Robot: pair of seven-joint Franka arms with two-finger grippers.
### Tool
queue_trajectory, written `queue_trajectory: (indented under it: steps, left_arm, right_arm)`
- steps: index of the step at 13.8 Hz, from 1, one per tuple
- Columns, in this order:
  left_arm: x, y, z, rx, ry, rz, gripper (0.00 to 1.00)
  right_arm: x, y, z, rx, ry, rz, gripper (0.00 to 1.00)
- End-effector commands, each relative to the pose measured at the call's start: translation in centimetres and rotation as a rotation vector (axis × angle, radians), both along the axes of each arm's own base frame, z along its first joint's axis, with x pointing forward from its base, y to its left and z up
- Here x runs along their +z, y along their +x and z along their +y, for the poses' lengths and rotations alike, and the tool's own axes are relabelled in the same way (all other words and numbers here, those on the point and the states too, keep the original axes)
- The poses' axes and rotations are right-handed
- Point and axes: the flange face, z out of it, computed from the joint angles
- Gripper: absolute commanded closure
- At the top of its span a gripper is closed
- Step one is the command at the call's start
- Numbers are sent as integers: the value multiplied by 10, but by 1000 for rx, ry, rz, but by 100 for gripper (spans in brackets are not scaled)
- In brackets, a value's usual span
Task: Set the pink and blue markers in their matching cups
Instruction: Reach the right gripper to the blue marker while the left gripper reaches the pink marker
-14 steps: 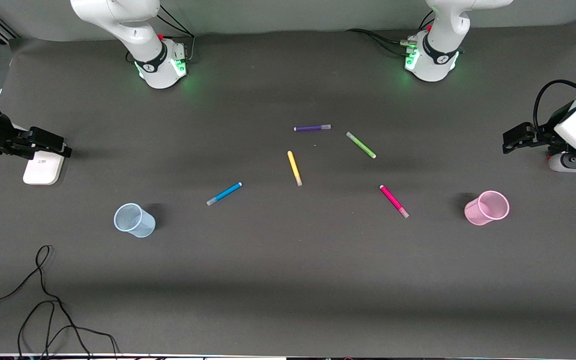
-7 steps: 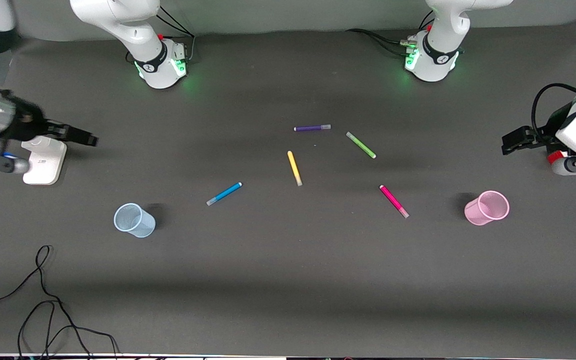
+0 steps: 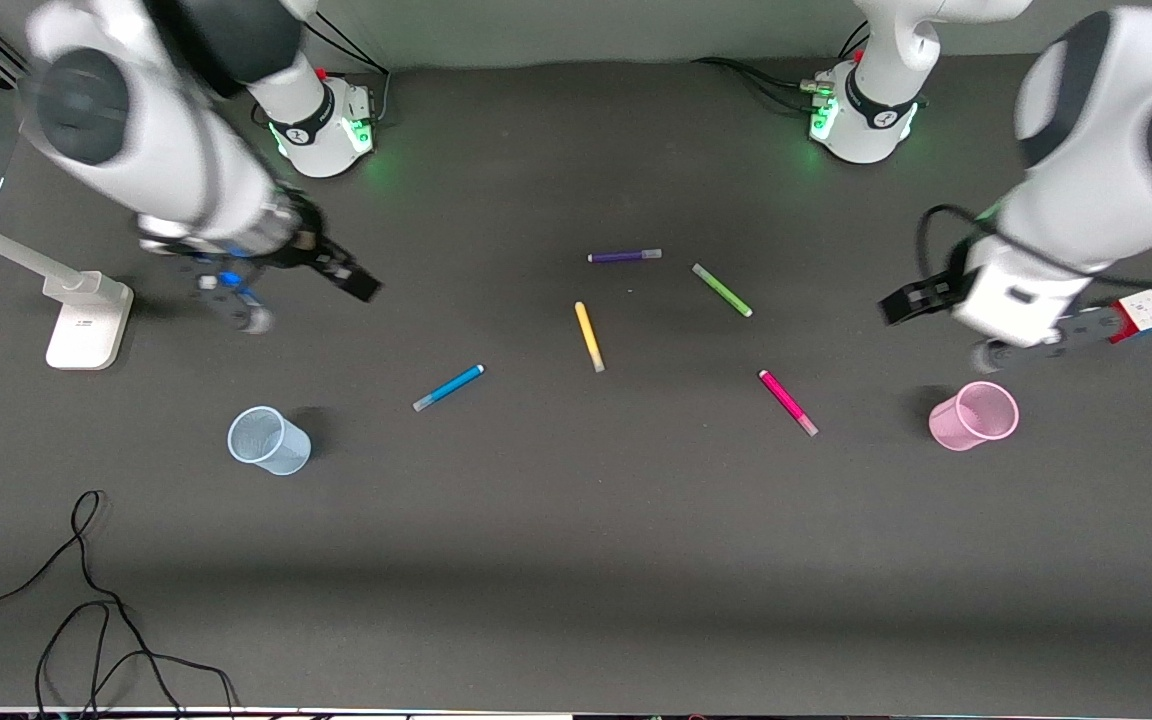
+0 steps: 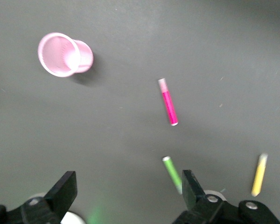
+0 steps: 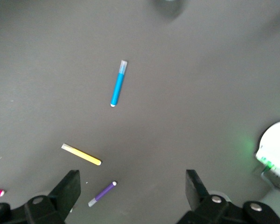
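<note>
A dark grey counter [image 3: 576,560] is seen from above, with two white robot arms reaching in from the top edge.

Toward the right arm's end, a white stand [image 3: 86,320] sits on the counter. The right gripper [image 3: 351,280] hangs in the air over bare counter, near the right arm's base. Its fingers [image 5: 67,189] are spread wide and hold nothing. Nearer the front camera stands the pale blue cup [image 3: 268,440], upright and empty. A loose black cable [image 3: 86,600] curls near the front edge.

The blue marker [image 3: 448,387] lies flat on the counter, apart from the blue cup and angled, its pale cap end pointing toward that cup.

In the middle lie three other pens. The yellow pen [image 3: 589,336] is more than a pen's length from the blue marker's far end. The purple pen [image 3: 624,256] and the green pen [image 3: 722,290] lie closer to the arm bases.

The pink marker [image 3: 788,402] lies flat and angled, between the yellow pen and the pink cup [image 3: 974,415]. That cup stands upright and empty toward the left arm's end.

The left gripper [image 3: 901,302] hangs over bare counter, above and beside the pink cup. Its fingers [image 4: 65,191] are spread wide and empty. A small multicoloured cube [image 3: 1146,310] sits by the left arm's wrist.
</note>
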Motion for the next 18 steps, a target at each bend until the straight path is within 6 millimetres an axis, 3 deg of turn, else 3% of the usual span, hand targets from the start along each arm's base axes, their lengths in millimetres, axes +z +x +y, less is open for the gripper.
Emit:
queue_trajectory:
  steps: [1, 3, 6, 8, 10, 14, 16, 18]
  left_arm:
    - [-30, -4, -34, 177, 12, -43, 0]
    - [-44, -7, -46, 337, 13, -75, 0]
    - [-70, -12, -49, 344, 11, -82, 0]
    - [-107, -19, -46, 346, 1, -101, 0]
    - [-146, -26, -43, 345, -10, -125, 0]
    - [-223, -29, -44, 345, -19, -146, 0]
    - [-262, -32, -60, 332, -19, -139, 0]
    - [-297, -31, -61, 337, -23, -141, 0]
  right_arm:
    - [-43, 19, 4, -63, -20, 55, 0]
    - [-74, 28, 6, -102, -36, 72, 0]
    - [-122, 29, 3, -162, -65, 99, 0]
    - [-152, 29, 1, -222, -81, 94, 0]
    - [-200, 28, 4, -256, -102, 97, 0]
    - [-261, 25, 14, -359, -110, 64, 0]
    - [-280, 11, 17, -386, -95, 35, 0]
    - [-297, 8, 21, -417, -64, -9, 0]
